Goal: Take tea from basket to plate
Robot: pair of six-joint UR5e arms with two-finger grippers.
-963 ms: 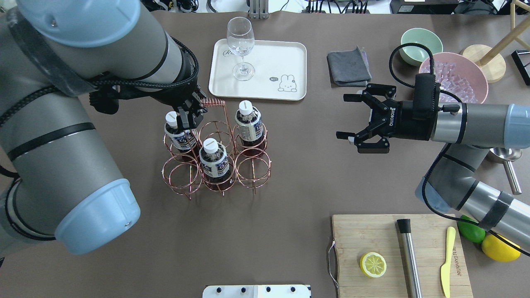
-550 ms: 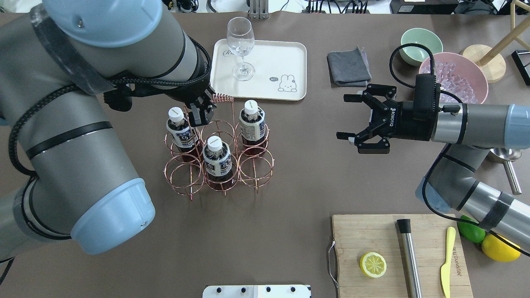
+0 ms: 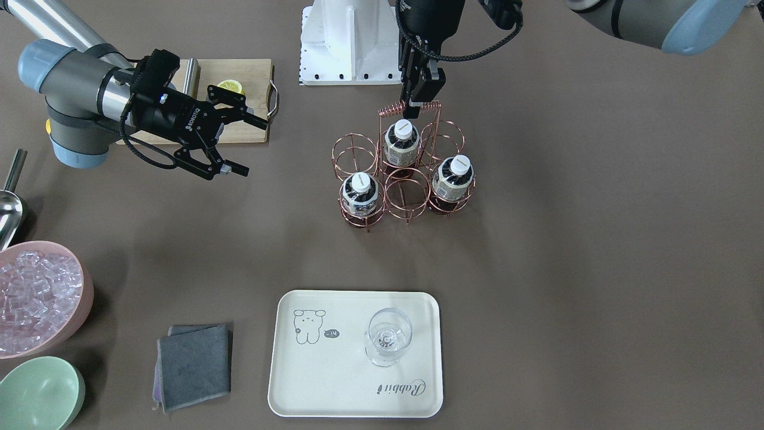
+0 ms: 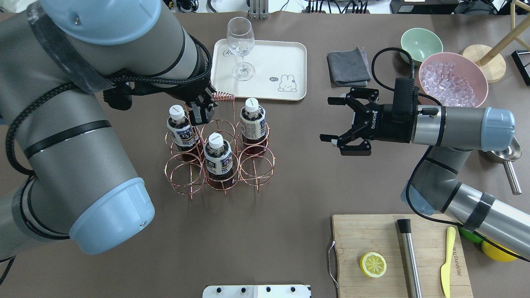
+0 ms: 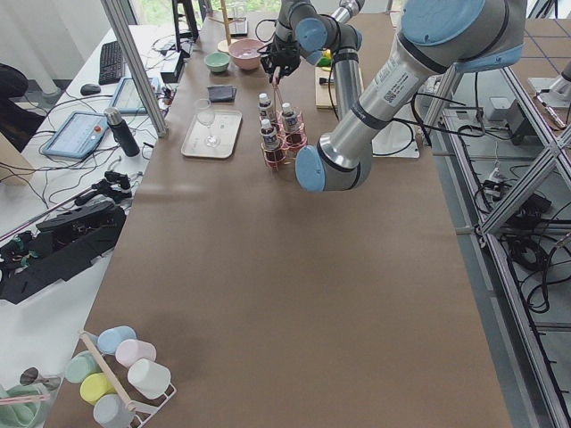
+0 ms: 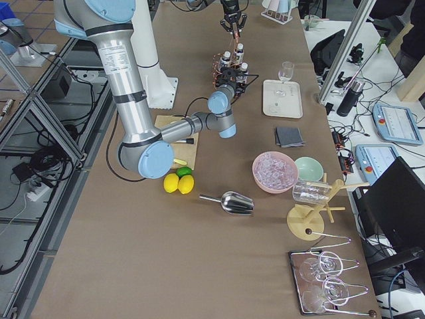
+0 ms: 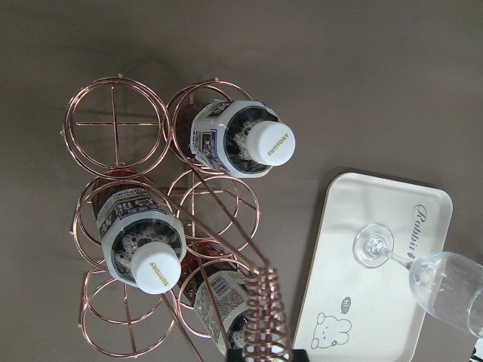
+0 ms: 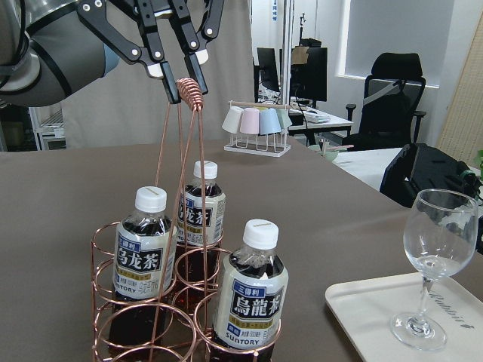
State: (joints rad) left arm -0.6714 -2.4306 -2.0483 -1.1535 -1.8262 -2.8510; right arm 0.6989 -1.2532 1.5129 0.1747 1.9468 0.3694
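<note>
On my left wrist feed, the third bottle (image 7: 219,290) sits partly behind the coiled handle (image 7: 264,313) and runs off the bottom edge; the glass (image 7: 441,280) is clipped at the right. Overhead, the right arm (image 4: 455,126) covers part of the lemon (image 4: 495,251). From the table ends, the bottles (image 5: 277,125) are too small to read.

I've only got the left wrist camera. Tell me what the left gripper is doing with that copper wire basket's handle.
Observer: The right wrist camera shows the left gripper shut on the coiled handle top of the copper wire basket.
Operator: Now give me the right gripper.
Observer: The right gripper is open and empty, above the table on the robot's right of the basket, facing it.
Operator: Report what lies beside the tray.
Observer: A folded grey cloth lies on the table next to the bear end of the cream-white rectangular tray.
</note>
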